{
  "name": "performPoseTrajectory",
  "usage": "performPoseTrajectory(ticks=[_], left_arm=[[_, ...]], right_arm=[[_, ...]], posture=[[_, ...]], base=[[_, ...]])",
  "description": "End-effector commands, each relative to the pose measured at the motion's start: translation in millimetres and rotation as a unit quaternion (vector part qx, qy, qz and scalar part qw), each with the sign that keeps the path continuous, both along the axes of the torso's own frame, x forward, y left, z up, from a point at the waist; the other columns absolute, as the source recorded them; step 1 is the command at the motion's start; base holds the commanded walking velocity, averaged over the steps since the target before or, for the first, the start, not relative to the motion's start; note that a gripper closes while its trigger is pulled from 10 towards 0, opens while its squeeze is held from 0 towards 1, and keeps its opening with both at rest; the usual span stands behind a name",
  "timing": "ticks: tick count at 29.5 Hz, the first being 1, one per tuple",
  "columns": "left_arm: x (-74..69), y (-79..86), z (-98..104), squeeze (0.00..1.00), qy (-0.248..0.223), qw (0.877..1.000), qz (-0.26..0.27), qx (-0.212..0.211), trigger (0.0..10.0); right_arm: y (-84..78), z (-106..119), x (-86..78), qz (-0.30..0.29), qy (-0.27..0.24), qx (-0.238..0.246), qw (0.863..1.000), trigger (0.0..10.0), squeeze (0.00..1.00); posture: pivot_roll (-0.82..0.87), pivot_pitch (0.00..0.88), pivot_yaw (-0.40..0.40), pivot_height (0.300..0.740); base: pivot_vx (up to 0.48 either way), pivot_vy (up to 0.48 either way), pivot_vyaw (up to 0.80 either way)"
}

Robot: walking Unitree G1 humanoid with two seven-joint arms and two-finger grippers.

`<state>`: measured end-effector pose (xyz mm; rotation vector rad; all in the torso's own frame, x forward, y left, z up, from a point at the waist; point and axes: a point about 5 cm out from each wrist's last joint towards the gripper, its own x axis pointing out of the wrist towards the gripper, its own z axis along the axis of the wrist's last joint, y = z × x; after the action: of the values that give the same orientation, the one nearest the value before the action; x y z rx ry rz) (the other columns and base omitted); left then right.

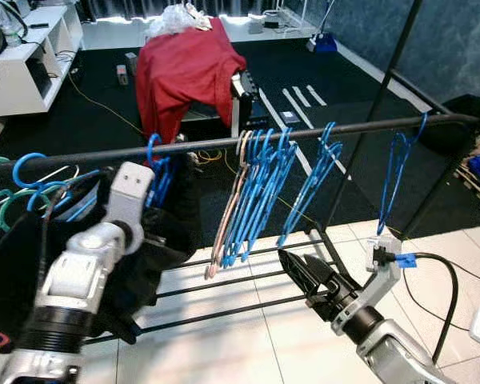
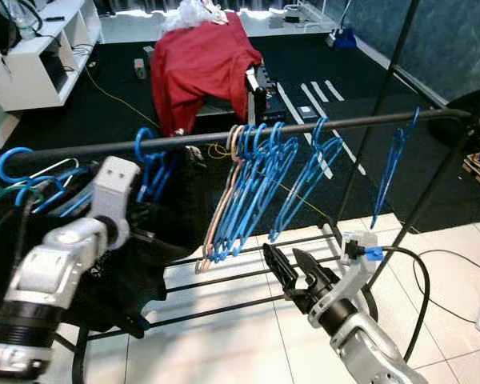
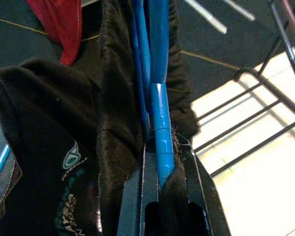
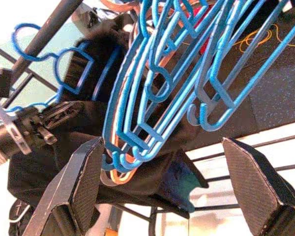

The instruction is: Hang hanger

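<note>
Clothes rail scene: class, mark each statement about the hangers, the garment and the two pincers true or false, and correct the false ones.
1. The left pincer is shut on a blue hanger carrying a black garment. True.
2. The right pincer grips a blue hanger. False: its fingers are spread open and hold nothing, below the hanging cluster.
3. A pink hanger hangs among the blue ones on the rail. True.
4. The red cloth hangs on the rail. False: it is draped over something on the dark floor behind the rail.
5. One blue hanger hangs apart from the cluster, near the rail's right end. True.
</note>
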<state>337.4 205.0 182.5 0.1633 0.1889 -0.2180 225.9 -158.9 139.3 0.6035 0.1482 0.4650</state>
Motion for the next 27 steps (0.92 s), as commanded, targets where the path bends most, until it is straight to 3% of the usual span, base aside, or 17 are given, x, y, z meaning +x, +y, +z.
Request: performPoseTrajectory(ticks=[1, 2, 4, 5, 6, 7, 11, 12, 14, 16, 17, 18, 21, 25, 27], left_arm=[[-5.1, 3.4, 23.4, 0.00, -0.046, 0.997, -0.033, -0.050, 0.0], [-5.1, 3.4, 23.4, 0.00, -0.046, 0.997, -0.033, -0.050, 0.0], [-18.0, 8.5, 30.7, 0.00, -0.071, 0.990, -0.066, -0.100, 0.0], [-26.1, 10.5, 32.5, 0.00, -0.079, 0.985, -0.084, -0.130, 1.9], [-26.1, 10.5, 32.5, 0.00, -0.079, 0.985, -0.084, -0.130, 1.9], [-36.5, 13.3, 31.2, 0.00, -0.079, 0.979, -0.100, -0.156, 5.3], [-43.2, 14.7, 30.2, 0.00, -0.078, 0.976, -0.110, -0.170, 5.3], [-52.4, 21.9, 25.5, 0.00, -0.069, 0.975, -0.112, -0.177, 10.0], [-52.4, 21.9, 25.5, 0.00, -0.069, 0.975, -0.112, -0.177, 10.0], [-84.0, 52.5, 10.8, 0.00, -0.032, 0.982, -0.121, -0.145, 10.0], [-84.0, 52.5, 10.8, 0.00, -0.032, 0.982, -0.121, -0.145, 10.0], [-103.4, 68.6, 8.6, 0.00, -0.008, 0.984, -0.135, -0.112, 10.0], [-109.2, 70.7, 10.0, 0.00, 0.000, 0.984, -0.144, -0.102, 10.0], [-116.5, 69.0, -2.1, 0.00, 0.055, 0.986, -0.156, -0.024, 10.0], [-117.9, 65.2, -4.4, 0.00, 0.062, 0.984, -0.165, -0.017, 10.0]], right_arm=[[-0.4, 0.3, 0.0, -0.001, 0.000, 0.001, 1.000, 10.0, 0.00], [-0.4, 0.3, 0.0, -0.001, 0.000, 0.001, 1.000, 10.0, 0.00], [-0.2, 0.0, 0.0, -0.001, 0.000, 0.002, 1.000, 10.0, 0.00], [-0.2, 0.0, -0.1, -0.001, 0.000, 0.002, 1.000, 10.0, 0.00], [-0.2, 0.0, -0.1, -0.001, 0.000, 0.002, 1.000, 10.0, 0.00], [-0.4, 0.1, -0.1, -0.001, 0.000, 0.003, 1.000, 10.0, 0.00], [-0.6, 0.2, 0.0, -0.001, 0.000, 0.003, 1.000, 10.0, 0.00], [-0.8, 0.2, -0.2, 0.000, 0.000, 0.003, 1.000, 10.0, 0.00], [-0.8, 0.2, -0.2, 0.000, 0.000, 0.003, 1.000, 10.0, 0.00], [-1.7, 0.0, 0.3, 0.005, 0.002, 0.002, 1.000, 10.0, 0.00], [-1.7, 0.0, 0.3, 0.005, 0.002, 0.002, 1.000, 10.0, 0.00], [-2.4, -0.4, 1.4, 0.009, 0.004, 0.003, 1.000, 10.0, 0.00], [-2.2, -0.6, 1.7, 0.011, 0.005, 0.003, 1.000, 10.0, 0.00], [-1.8, -0.6, 2.7, 0.011, 0.005, 0.003, 1.000, 10.0, 0.00], [-2.0, -0.5, 2.4, 0.011, 0.005, 0.003, 1.000, 10.0, 0.00]], posture=[[-0.10, 0.104, 0.004, 0.740], [-0.10, 0.104, 0.004, 0.740], [-0.10, 0.105, 0.006, 0.740], [-0.10, 0.106, 0.006, 0.740], [-0.10, 0.106, 0.006, 0.740], [-0.09, 0.107, 0.003, 0.740], [-0.09, 0.108, 0.002, 0.740], [-0.09, 0.108, -0.001, 0.740], [-0.09, 0.108, -0.001, 0.740], [-0.08, 0.105, -0.020, 0.740], [-0.08, 0.105, -0.020, 0.740], [-0.07, 0.105, -0.024, 0.740], [-0.07, 0.105, -0.024, 0.740], [-0.07, 0.102, -0.023, 0.740], [-0.08, 0.102, -0.019, 0.740]], base=[[0.000, 0.000, 0.00], [0.000, 0.000, 0.00], [0.000, 0.000, 0.00], [0.000, 0.000, 0.00], [0.000, 0.000, 0.00], [0.000, 0.000, 0.00], [0.000, 0.000, 0.00], [0.000, 0.000, 0.00], [0.000, 0.000, 0.00], [0.000, 0.000, 0.00], [0.000, 0.000, 0.00], [0.000, 0.000, 0.00], [0.000, 0.000, 0.00], [0.000, 0.000, 0.00], [0.000, 0.000, 0.00]])
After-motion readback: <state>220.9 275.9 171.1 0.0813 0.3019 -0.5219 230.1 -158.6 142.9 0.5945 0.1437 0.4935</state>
